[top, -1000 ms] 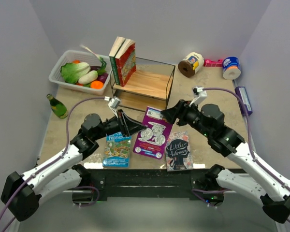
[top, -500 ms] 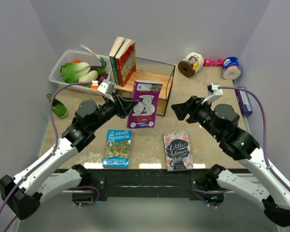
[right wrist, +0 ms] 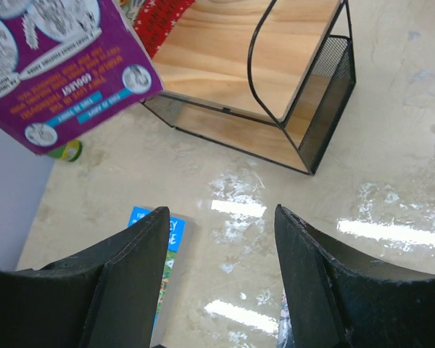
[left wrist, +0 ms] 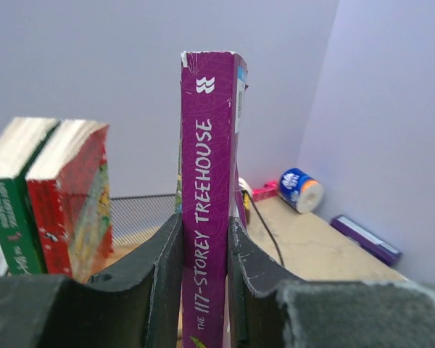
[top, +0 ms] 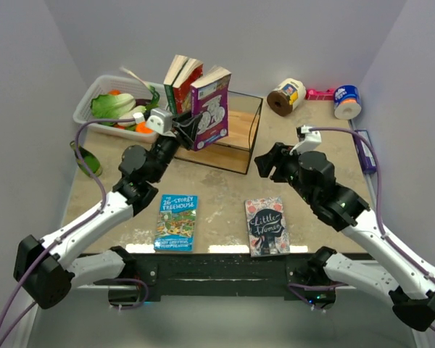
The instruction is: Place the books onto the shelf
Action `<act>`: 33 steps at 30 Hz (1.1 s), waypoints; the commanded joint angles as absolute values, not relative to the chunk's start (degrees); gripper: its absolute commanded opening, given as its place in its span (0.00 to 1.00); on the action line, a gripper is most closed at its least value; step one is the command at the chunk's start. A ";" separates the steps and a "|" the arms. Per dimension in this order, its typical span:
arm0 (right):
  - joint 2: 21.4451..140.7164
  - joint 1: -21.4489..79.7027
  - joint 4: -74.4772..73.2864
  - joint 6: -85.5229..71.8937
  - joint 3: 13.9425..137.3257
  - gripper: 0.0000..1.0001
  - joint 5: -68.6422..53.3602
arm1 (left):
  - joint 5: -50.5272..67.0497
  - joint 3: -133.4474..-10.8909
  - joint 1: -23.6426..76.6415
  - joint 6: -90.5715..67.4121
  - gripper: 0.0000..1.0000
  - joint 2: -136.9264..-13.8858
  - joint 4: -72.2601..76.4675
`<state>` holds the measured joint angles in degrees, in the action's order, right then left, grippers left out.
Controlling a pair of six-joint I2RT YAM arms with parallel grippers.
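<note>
Left gripper (top: 184,130) is clamped on the purple book (top: 209,107) by its spine, book upright over the shelf (top: 228,129). The green book (left wrist: 11,210) and red book (left wrist: 69,196) stand just to its left. Right gripper (right wrist: 219,217) hangs wide and empty, shelf ahead of it.
</note>
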<state>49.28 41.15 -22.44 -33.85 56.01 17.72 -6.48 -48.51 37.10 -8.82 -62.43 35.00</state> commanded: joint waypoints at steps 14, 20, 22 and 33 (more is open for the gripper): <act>65.65 34.54 -8.71 -36.30 61.87 0.62 28.74 | -10.28 -48.78 35.86 10.90 0.00 -83.14 79.45; 70.39 33.31 -3.61 -36.39 64.59 0.63 28.21 | -9.76 -47.81 34.10 9.32 0.00 -87.18 84.63; 71.89 33.22 -3.34 -35.86 65.91 0.63 28.30 | -9.67 -47.64 33.32 8.70 0.00 -88.41 85.95; 80.67 31.91 -1.76 -34.37 69.08 0.63 27.34 | -9.32 -45.70 32.96 7.03 0.00 -93.16 90.61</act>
